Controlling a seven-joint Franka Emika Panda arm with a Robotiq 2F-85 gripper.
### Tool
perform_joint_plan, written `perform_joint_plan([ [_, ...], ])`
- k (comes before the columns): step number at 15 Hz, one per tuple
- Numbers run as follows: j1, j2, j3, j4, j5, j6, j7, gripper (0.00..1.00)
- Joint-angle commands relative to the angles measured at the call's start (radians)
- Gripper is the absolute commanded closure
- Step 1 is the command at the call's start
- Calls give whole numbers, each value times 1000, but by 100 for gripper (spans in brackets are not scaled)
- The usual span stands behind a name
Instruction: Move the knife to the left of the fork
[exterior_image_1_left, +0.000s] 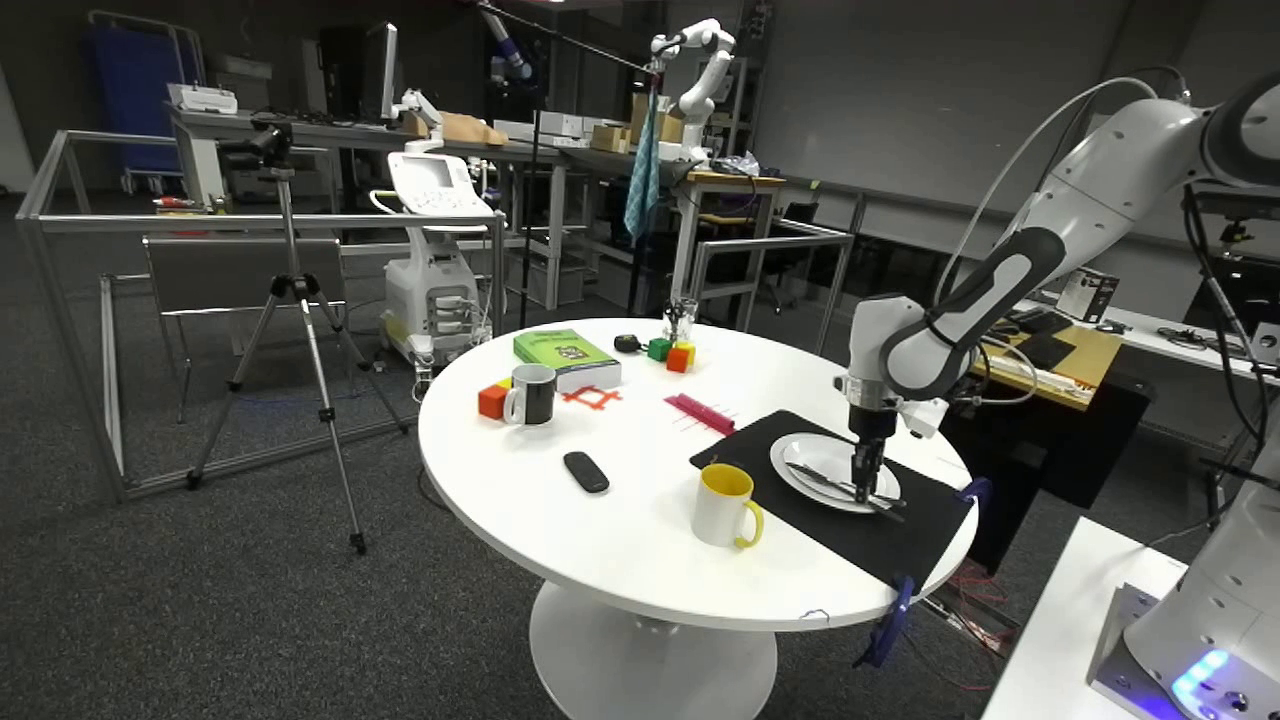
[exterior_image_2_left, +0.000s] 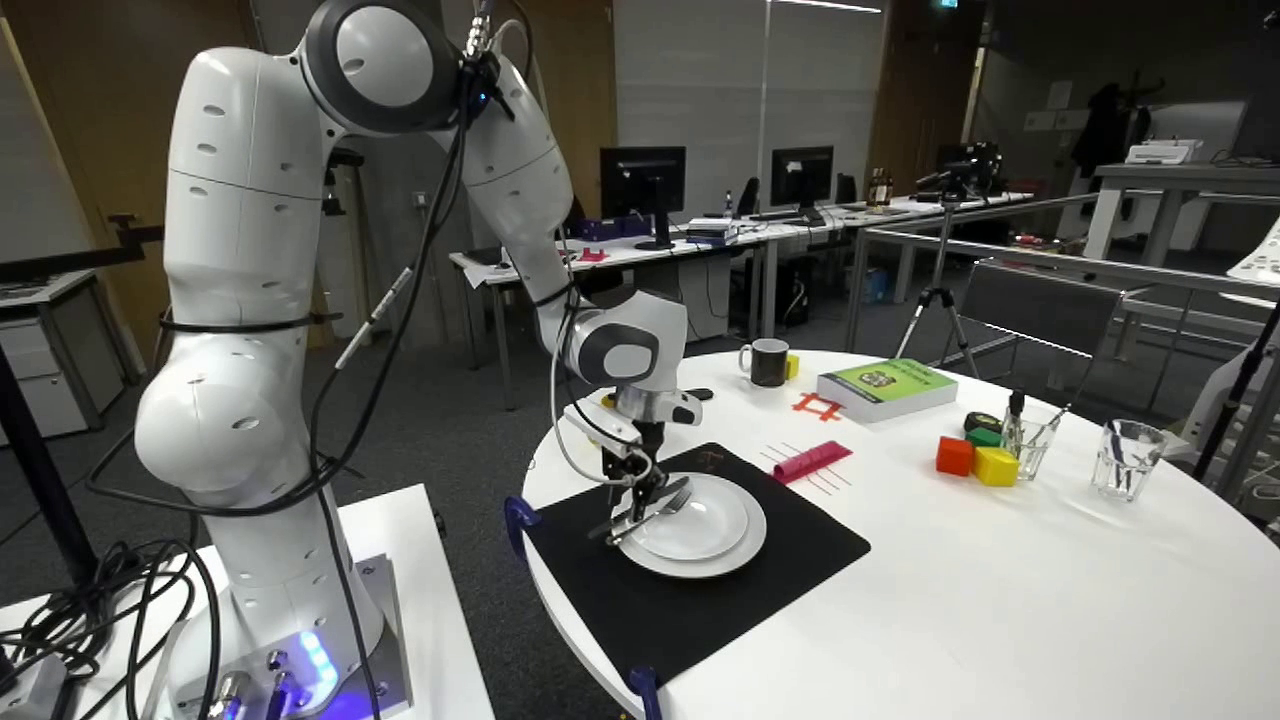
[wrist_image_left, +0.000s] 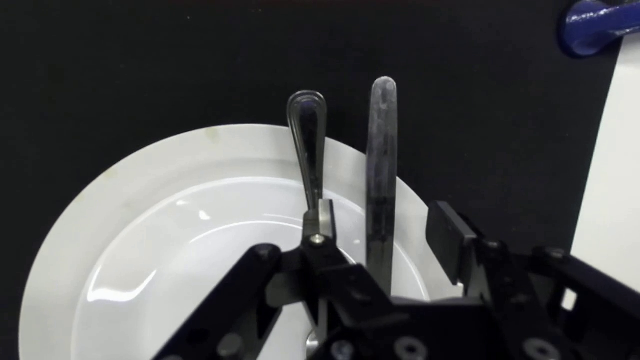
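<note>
The knife (wrist_image_left: 382, 130) lies across the right part of the white plate (wrist_image_left: 165, 150) in the wrist view, its end past the rim over the black mat. The fork (wrist_image_left: 307, 132) lies to the left of the knife, its handle end past the rim and the rest mostly hidden behind a finger. My gripper (wrist_image_left: 382, 232) is open, low over the plate. The knife runs between its fingers, with gaps on both sides. The left finger overlaps the fork handle. In an exterior view the fork tines (exterior_image_2_left: 680, 498) show beside my gripper (exterior_image_2_left: 638, 508) on the plate (exterior_image_2_left: 745, 545).
The plate stands on a black mat (exterior_image_2_left: 800, 560) held by blue clamps (exterior_image_1_left: 890, 625) at the table edge. A yellow-lined mug (exterior_image_1_left: 718, 510) stands beside the mat. A pink object (exterior_image_2_left: 812, 460), a book (exterior_image_2_left: 885, 385), blocks (exterior_image_2_left: 955, 456) and glasses (exterior_image_2_left: 1125, 460) are farther off.
</note>
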Motion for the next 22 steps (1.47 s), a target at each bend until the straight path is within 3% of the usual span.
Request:
perform_joint_plan([
  [1, -1, 3, -6, 19, -11, -38, -15, 13],
  [4, 3, 1, -15, 16, -28, -31, -4, 0],
  [11, -6, -9, -48, 10, -68, -19, -11, 6],
  [15, -2, -2, -62, 18, -90, -18, -2, 19],
  [16, -1, -2, -63, 20, -94, -16, -1, 18],
  [17, -1, -1, -64, 23, -98, -16, 0, 25],
  [18, 1, 2, -66, 29, -104, -16, 4, 24],
  [21, 2, 7, -65, 43, -112, -15, 3, 36],
  [22, 1, 11, -64, 50, -114, -16, 2, 48],
])
